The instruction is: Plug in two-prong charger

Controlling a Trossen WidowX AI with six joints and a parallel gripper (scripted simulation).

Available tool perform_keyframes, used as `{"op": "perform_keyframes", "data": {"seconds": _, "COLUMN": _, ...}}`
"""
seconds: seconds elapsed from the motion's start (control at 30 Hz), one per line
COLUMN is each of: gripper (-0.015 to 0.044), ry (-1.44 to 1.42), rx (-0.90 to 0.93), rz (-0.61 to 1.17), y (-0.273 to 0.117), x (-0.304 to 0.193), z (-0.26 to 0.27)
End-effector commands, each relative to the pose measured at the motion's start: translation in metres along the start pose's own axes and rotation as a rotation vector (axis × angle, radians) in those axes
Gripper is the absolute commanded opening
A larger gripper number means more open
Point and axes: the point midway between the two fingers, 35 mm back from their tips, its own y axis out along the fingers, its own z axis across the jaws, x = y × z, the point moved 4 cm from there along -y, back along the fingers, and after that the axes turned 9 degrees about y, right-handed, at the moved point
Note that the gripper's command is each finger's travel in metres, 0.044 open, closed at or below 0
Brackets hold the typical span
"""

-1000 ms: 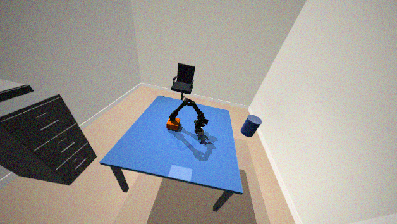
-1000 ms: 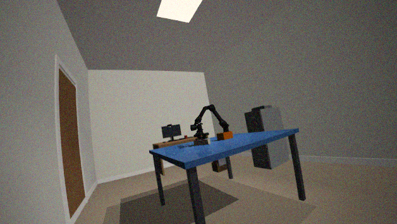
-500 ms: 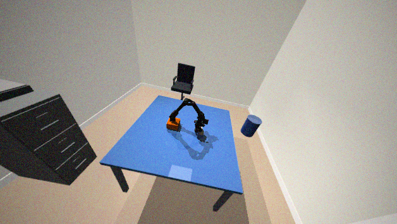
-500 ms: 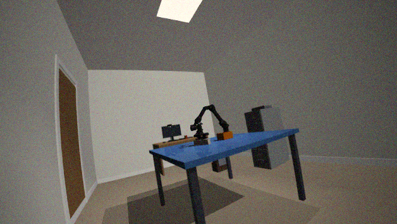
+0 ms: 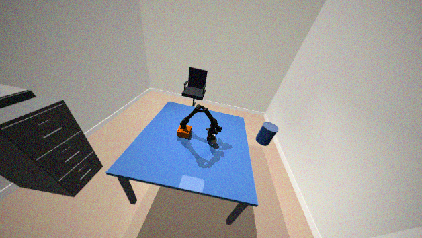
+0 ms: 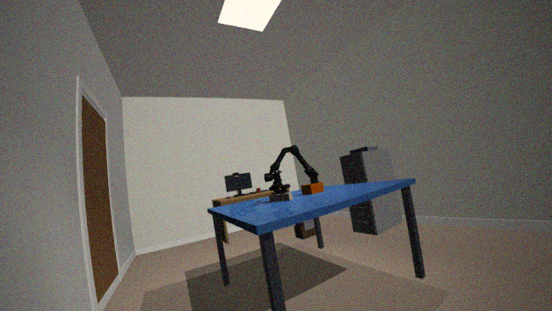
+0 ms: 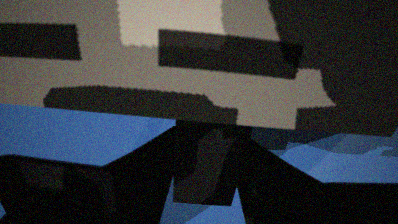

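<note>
The power strip (image 6: 285,197) (image 7: 270,95) is a grey-beige block on the blue table. In the wrist view it fills the top, with two dark rectangular recesses on its visible face and shadows across it. My gripper (image 5: 212,137) (image 6: 279,189) (image 7: 206,136) points down close over the strip, and its black fingers come together near the strip's lower edge in the wrist view. It is shut on the charger (image 7: 202,185), a dark block showing between the fingers. The prongs are hidden, and I cannot tell whether they touch an outlet or are inside one.
The arm's orange base block (image 5: 184,132) (image 6: 312,188) stands on the blue table (image 5: 151,154) (image 6: 352,199), a short way from the strip. An office chair (image 5: 196,84) stands beyond the table, and a blue bin (image 5: 267,134) stands on the floor beside it.
</note>
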Motion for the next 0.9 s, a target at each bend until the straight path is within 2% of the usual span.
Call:
{"op": "perform_keyframes", "data": {"seconds": 0.0, "gripper": 0.0000, "ry": -0.001, "rx": -0.001, "rz": -0.029, "y": -0.0020, "x": 0.0103, "z": 0.0013}}
{"op": "perform_keyframes", "data": {"seconds": 0.87, "gripper": 0.0000, "ry": -0.001, "rx": -0.001, "rz": -0.030, "y": -0.0021, "x": 0.0160, "z": 0.0022}}
